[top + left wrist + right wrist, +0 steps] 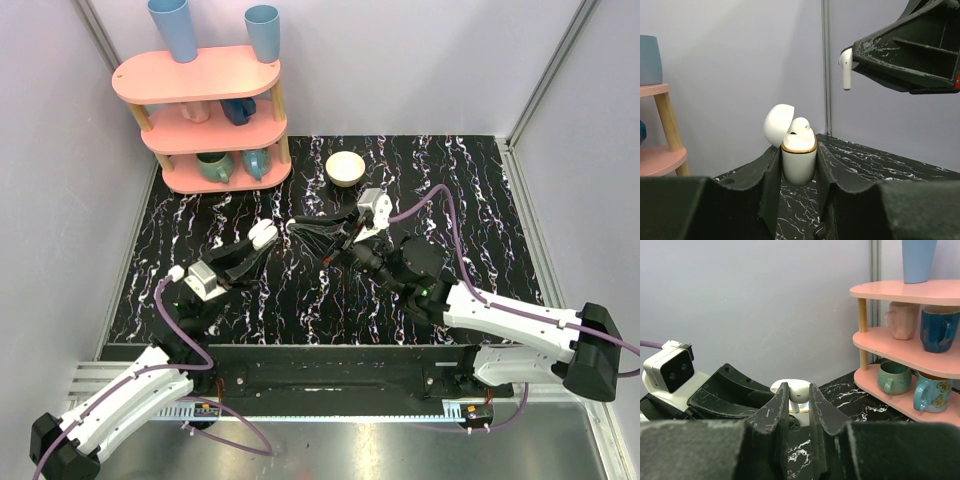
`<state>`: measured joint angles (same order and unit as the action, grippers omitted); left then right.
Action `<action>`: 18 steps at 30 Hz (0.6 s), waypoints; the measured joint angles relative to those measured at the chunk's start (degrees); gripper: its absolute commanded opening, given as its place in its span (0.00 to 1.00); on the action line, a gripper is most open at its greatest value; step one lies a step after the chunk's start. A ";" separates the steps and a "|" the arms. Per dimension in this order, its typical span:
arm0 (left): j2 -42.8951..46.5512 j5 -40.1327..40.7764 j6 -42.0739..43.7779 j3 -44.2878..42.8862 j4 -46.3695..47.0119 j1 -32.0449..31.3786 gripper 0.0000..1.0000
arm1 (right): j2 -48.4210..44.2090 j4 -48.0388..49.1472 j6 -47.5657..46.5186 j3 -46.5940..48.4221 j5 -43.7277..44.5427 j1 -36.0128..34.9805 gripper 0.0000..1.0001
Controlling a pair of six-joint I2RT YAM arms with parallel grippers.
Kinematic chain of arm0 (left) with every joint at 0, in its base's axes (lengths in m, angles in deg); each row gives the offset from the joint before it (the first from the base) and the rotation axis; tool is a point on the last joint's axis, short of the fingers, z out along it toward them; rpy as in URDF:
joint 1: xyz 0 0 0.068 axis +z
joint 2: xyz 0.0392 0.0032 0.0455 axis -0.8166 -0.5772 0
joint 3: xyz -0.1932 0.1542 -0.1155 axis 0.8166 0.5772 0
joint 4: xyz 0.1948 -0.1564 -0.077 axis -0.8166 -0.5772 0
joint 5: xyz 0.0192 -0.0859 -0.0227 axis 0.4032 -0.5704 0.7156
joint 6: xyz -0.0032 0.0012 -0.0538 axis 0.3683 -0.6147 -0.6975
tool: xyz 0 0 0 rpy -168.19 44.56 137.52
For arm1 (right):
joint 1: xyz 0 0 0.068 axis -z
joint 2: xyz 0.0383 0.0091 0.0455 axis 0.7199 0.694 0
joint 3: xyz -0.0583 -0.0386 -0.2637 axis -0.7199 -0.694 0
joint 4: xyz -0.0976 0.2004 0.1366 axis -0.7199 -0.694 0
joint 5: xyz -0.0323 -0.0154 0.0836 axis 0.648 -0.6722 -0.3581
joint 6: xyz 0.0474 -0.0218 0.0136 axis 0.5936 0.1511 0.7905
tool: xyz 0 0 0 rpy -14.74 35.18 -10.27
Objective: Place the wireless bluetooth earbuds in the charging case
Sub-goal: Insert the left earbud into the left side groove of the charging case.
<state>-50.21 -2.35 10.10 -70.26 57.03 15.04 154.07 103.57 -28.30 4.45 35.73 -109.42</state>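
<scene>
The table (480, 200) is a black slab veined with white. A pink three-tier shelf (200, 85) of mugs stands at the upper left of the overhead frame, clear of the work. Mid-frame, the two arms meet nose to nose.

The left gripper (256, 248) is clamped on the case (799, 162), a glossy white rounded box with a gold rim. It grips the sides and keeps the case upright so the mouth faces up, with the domed lid (778, 125) swung back to the left. The seated earbud (800, 126) pokes its smooth head out of the case.

The right gripper (798, 399), closed to a sliver, pinches the held earbud (845, 65) by its head, stem hanging down. It sits at the upper right of the left wrist frame, above and right of the case. That pose looks meant for lowering the stem straight into the free socket.
</scene>
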 measured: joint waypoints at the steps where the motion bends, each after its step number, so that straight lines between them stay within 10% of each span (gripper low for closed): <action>1: -0.35 -0.13 -0.31 0.11 0.44 0.02 0.00 | 0.22 0.46 0.02 0.00 -0.13 -0.04 0.00; 18: -3.72 -1.90 -4.22 0.28 4.02 0.00 0.00 | 6.10 3.50 -0.39 0.44 -0.26 -1.38 0.00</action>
<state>-53.92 -4.25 5.89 -69.98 61.05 15.04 160.17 107.06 -28.69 4.89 35.46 -110.80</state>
